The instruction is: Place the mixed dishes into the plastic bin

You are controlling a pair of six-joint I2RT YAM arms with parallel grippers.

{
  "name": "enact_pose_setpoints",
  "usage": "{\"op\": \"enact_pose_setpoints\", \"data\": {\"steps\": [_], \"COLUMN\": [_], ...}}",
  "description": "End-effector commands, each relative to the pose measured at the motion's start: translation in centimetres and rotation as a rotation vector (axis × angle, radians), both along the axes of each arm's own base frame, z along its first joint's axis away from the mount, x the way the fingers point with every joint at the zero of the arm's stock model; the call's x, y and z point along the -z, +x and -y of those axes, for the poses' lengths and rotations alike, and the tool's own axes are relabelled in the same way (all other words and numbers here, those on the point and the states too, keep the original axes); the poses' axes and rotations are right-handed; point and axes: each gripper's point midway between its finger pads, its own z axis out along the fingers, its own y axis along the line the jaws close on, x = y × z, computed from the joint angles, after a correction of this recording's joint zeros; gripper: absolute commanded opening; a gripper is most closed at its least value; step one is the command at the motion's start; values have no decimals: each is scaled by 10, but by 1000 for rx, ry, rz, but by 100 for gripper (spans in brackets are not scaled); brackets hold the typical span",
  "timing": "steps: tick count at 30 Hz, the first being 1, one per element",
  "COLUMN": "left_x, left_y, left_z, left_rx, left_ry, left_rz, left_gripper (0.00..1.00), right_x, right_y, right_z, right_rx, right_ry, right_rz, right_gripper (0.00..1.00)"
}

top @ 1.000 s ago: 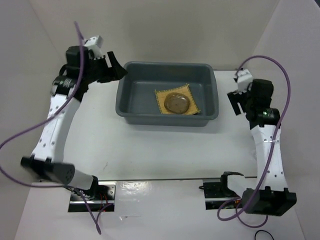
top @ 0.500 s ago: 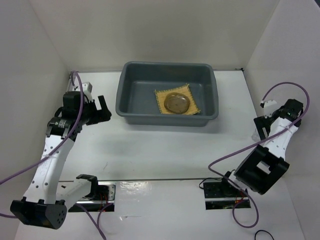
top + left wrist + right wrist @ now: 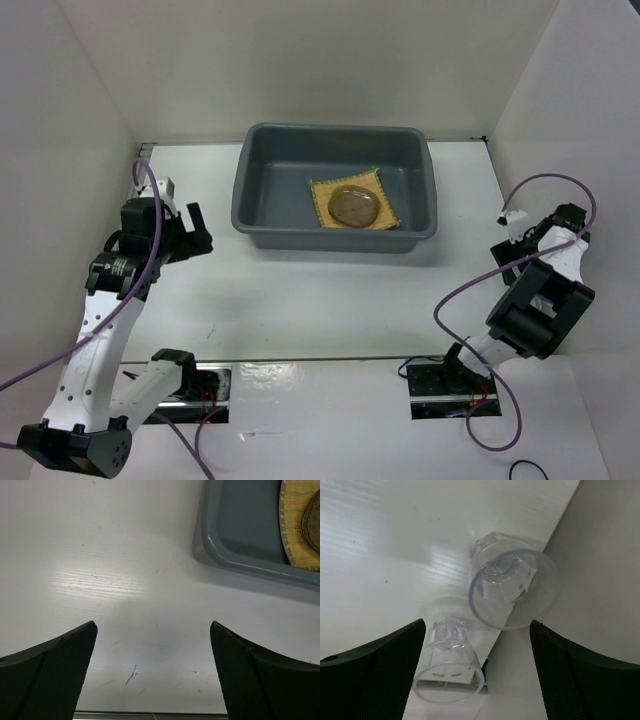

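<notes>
The dark grey plastic bin [image 3: 260,195] stands at the back centre. In it lies the woven yellow placemat [image 3: 385,208], and the brownish plate [image 3: 353,205] rests on the mat. My left gripper [image 3: 203,230] hovers open and empty over the bare table left of the bin; the left wrist view shows the bin's corner [image 3: 240,562] and the mat's edge [image 3: 295,535]. My right gripper [image 3: 477,624] is open by the right wall. Two clear cups stand upright just ahead of its fingers, one [image 3: 515,587] against the wall and one [image 3: 449,660] near the left finger. Neither is held.
White walls close in the table on the left, back and right [image 3: 600,555]. The two arm bases [image 3: 440,385] sit on metal plates at the near edge. Purple cables [image 3: 470,290] loop from both arms.
My left arm drew back from the bin's left rim toward the near left, its jaws opening wider. My right arm swung out to the right wall and folded down.
</notes>
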Motion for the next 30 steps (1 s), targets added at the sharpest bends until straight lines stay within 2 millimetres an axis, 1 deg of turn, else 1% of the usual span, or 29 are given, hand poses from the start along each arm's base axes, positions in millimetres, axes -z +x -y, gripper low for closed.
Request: {"op": "enact_pose_setpoints", "data": {"steps": [1, 2, 5, 7, 9, 11, 14, 16, 17, 18, 20, 21, 23, 24, 25, 27, 28, 30], "left_x": [-8, -5, -5, -5, -5, -6, -6, -3, -4, -2, -2, -2, -2, -2, -2, -4, -4, -4], "left_y": [5, 4, 4, 4, 4, 6, 6, 5, 7, 8, 8, 8, 8, 8, 8, 7, 7, 7], "left_z": [-6, -6, -6, -6, -6, -7, -7, -7, -7, -7, -7, -7, -7, -7, -7, -7, -7, -7], "left_rx": [-26, -26, -26, -26, -26, -34, -34, -34, -34, -34, -34, -34, -34, -34, -34, -34, -34, -34], "left_ry": [13, 14, 14, 14, 14, 18, 18, 19, 18, 19, 19, 19, 19, 19, 19, 18, 18, 18], "left_rz": [40, 31, 31, 31, 31, 40, 40, 31, 40, 31, 31, 31, 31, 31, 31, 40, 40, 40], "left_gripper": [100, 100, 100, 100, 100, 100, 100, 100, 100, 100, 100, 100, 100, 100, 100, 100, 100, 100], "right_x": [6, 8, 9, 12, 11, 6, 2, -7, -5, -10, -17, -17, -26, -27, -34, -37, -34, -31], "right_y": [18, 21, 28, 29, 34, 39, 42, 49, 49, 54, 55, 57, 58, 62, 62, 64, 64, 63], "right_z": [-2, -3, -2, -4, -8, -5, -9, -19, -20, -21, -22, -25, -26, -29, -29, -32, -37, -40], "right_rx": [-58, -60, -66, -63, -82, -70, -65, -89, -94, -81, -67, -78, -69, -69, -60, -71, -83, -90], "right_ry": [-10, -16, -41, -39, -44, -51, -42, -52, -60, -68, -78, -77, -80, -79, -87, -91, -85, -88], "right_rz": [38, 30, 36, 21, 28, 44, 63, 87, 82, 111, 136, 137, 167, 177, 198, 207, 200, 188], "right_gripper": [88, 88, 87, 87, 87, 86, 86, 86, 86, 86, 86, 85, 85, 85, 85, 85, 85, 84]}}
